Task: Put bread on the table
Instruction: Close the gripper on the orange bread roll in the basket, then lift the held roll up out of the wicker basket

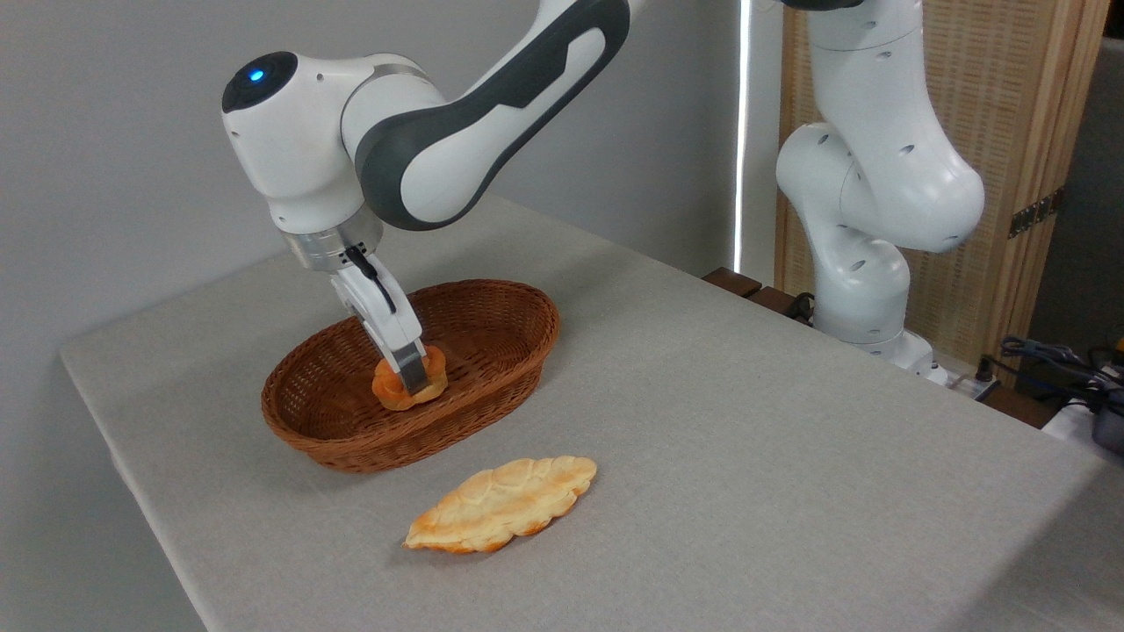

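Grey cloth covers the table (746,421), which fills most of the frame below a plain wall. Left of centre, the gripper (411,377) reaches into the wicker basket (492,351), its fingers closed around the bread (397,391), which sits low inside the basket. A straight lift seems best, high enough to clear the near rim before moving to bare cloth. A flat leaf-shaped pastry (500,505) lies just in front of the basket, so setting down further right looks safer.
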Robot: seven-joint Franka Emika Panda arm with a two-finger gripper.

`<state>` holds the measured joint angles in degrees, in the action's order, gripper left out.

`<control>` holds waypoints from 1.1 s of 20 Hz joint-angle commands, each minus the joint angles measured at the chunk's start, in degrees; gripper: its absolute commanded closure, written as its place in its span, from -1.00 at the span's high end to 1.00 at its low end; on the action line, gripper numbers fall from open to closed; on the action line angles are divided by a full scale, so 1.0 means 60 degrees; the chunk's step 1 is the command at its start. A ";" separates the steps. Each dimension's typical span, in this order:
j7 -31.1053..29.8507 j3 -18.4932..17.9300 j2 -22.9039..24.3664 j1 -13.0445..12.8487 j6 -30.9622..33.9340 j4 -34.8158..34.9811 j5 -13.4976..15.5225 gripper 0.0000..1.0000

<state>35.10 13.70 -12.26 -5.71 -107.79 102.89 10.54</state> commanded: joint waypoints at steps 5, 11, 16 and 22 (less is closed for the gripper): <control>0.0025 -0.0436 0.1014 0.0029 0.0019 -0.0126 0.0001 -0.08; 0.0345 -0.1417 0.2217 0.0029 0.1146 -0.0039 -0.0086 -0.06; 0.1823 -0.2341 0.2847 0.0043 0.1309 0.0954 -0.0991 0.24; 0.2689 -0.2356 0.2717 0.0262 0.1294 0.1734 -0.2020 1.00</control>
<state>48.16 -0.31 3.58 -4.47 -99.70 110.49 0.55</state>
